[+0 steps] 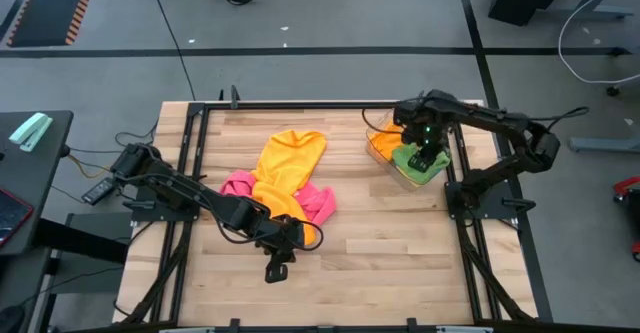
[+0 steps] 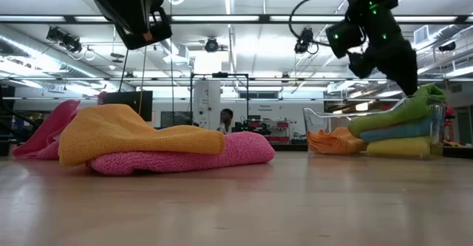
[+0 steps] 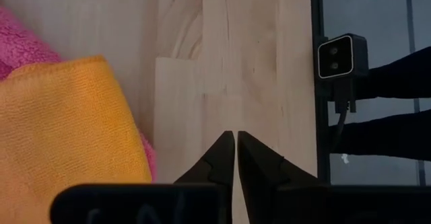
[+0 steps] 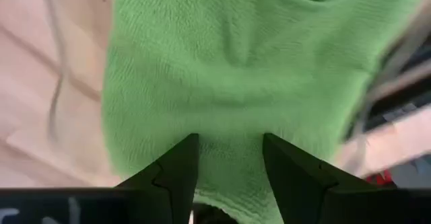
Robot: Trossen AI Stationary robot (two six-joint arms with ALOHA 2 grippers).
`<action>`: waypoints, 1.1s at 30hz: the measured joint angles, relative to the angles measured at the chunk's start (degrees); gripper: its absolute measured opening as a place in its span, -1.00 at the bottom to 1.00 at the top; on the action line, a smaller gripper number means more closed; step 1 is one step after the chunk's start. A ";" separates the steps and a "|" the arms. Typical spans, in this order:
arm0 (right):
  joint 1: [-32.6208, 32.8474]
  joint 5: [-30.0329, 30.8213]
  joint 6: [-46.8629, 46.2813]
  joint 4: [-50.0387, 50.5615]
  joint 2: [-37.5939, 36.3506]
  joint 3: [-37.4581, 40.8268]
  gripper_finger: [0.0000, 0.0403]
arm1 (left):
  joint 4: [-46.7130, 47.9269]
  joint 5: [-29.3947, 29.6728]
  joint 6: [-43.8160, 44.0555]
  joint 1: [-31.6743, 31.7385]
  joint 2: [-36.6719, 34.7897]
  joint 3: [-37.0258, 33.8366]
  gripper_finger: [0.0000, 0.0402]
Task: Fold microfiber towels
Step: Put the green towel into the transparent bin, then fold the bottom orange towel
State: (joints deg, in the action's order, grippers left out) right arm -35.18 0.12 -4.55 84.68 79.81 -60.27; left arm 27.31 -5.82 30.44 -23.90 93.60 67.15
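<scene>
Two towels loose mid-tabletop, stack in the tray; left fingers together and empty, right fingers apart over green.

High view: my left gripper (image 1: 278,265) sits at the near edge of the orange towel (image 1: 285,168), which drapes over the pink towel (image 1: 318,201); my right gripper (image 1: 428,158) is over the green towel (image 1: 410,159) in the clear tray (image 1: 378,149). Low view: orange lies on pink, both crumpled; green tops the folded stack. Left wrist view: my fingers (image 3: 219,160) meet over bare tabletop (image 3: 256,62), orange just beside, nothing pinched. Right wrist view: my fingers (image 4: 175,167) stand apart, green between and beyond them. I judge it best to open the left, take an orange corner cleanly, avoid snagging pink.
</scene>
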 joint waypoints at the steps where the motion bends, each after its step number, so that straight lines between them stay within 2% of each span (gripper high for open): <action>1: 0.57 0.00 -0.44 -1.91 0.00 1.73 -0.13 | -0.03 0.00 0.04 0.00 0.01 -0.02 -0.87; 7: 1.24 -0.44 -4.83 -10.20 0.02 13.66 -0.13 | 0.02 0.02 0.43 -0.12 0.00 -0.02 -0.83; 11: 1.24 -0.58 -5.71 -10.80 0.02 15.99 -0.13 | 0.58 0.02 0.41 -0.13 0.00 -0.02 -0.86; 16: 1.24 0.47 -5.67 -7.01 -0.29 11.39 -0.13 | 2.82 0.04 -1.33 0.00 0.00 -0.02 -0.88; 21: 1.24 3.79 -5.95 -2.32 -2.40 2.66 -0.13 | 4.81 -0.58 -1.59 0.37 0.00 -0.04 -0.80; 25: 1.14 5.43 -5.24 -2.37 -4.64 -2.94 -0.13 | 4.76 -1.47 -1.75 0.37 0.00 -0.04 -0.76; 33: -0.07 6.17 -3.30 -10.91 -5.25 -1.43 -0.13 | 5.57 -1.61 -1.18 0.37 0.00 -0.04 -0.78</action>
State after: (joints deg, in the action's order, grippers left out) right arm -35.25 6.29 -7.85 73.76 74.56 -61.70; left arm 32.88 -7.43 29.26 -23.53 93.60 67.11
